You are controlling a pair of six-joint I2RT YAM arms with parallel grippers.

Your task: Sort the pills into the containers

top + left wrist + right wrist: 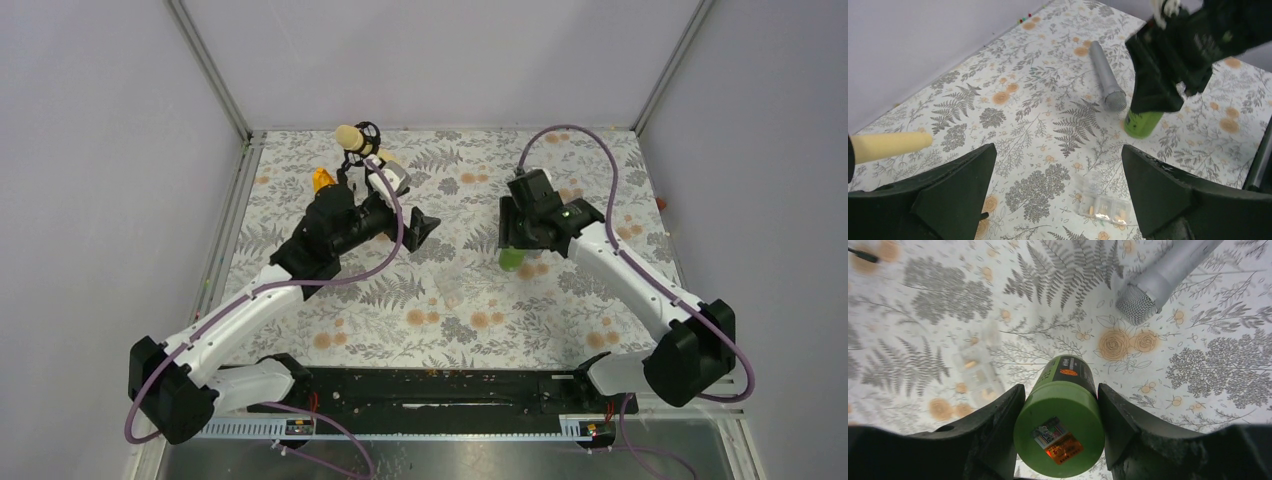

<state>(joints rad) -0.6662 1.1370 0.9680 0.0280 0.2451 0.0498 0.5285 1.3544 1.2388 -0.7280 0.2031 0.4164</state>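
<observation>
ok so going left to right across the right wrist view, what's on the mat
clear plastic container → grey microphone

The container [975, 372] is blurred, its contents too small to tell; the microphone [1168, 275] is cut off.

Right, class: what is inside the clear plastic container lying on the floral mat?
The clear container is split into compartments; a few small orange pills show through its walls. Glare and blur hide their count and whether every compartment is filled.
</observation>
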